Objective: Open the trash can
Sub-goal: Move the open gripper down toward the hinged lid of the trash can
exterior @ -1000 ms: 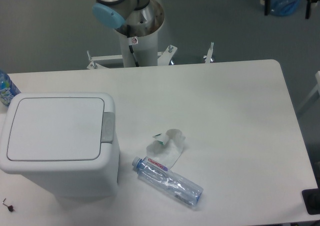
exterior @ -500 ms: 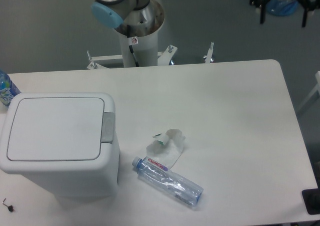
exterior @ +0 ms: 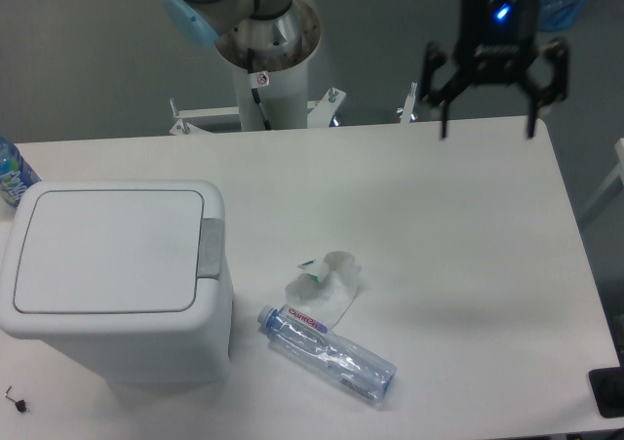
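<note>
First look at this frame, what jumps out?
The white trash can fills the table's left front, lid shut, grey button strip on its right edge. The gripper hangs open above the far right side of the table. A clear plastic bottle lies beside crumpled paper near the front.

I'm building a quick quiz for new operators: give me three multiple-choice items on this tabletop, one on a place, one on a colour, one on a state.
1. Where does the clear bottle lie?
A. right of the trash can
B. on its lid
C. at the table's far edge

2. What colour is the trash can's button strip?
A. blue
B. grey
C. red

3. How is the lid?
A. raised
B. removed
C. shut flat

Answers: 1 A, it lies on the table by the crumpled wrapper; 2 B, grey against white; 3 C, the lid lies flat on the trash can.
</note>
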You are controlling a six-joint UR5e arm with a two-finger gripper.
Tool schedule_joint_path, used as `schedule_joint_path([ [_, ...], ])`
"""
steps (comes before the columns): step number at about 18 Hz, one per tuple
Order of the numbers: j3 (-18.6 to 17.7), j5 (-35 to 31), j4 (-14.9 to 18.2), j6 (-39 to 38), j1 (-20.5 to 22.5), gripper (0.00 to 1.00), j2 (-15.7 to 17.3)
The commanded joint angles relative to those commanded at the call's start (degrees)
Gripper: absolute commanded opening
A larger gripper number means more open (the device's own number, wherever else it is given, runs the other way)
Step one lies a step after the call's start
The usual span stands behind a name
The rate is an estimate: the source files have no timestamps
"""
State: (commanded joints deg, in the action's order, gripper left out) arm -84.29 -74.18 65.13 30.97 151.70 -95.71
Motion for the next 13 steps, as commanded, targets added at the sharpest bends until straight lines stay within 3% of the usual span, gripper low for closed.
schedule_joint_path([
  [5,-0.4,0.0,0.0,-13.6,-3.7,1.00,-0.4],
  [13,-1.9,0.1,-0.5,-15.9,-11.2,1.00,-2.0],
])
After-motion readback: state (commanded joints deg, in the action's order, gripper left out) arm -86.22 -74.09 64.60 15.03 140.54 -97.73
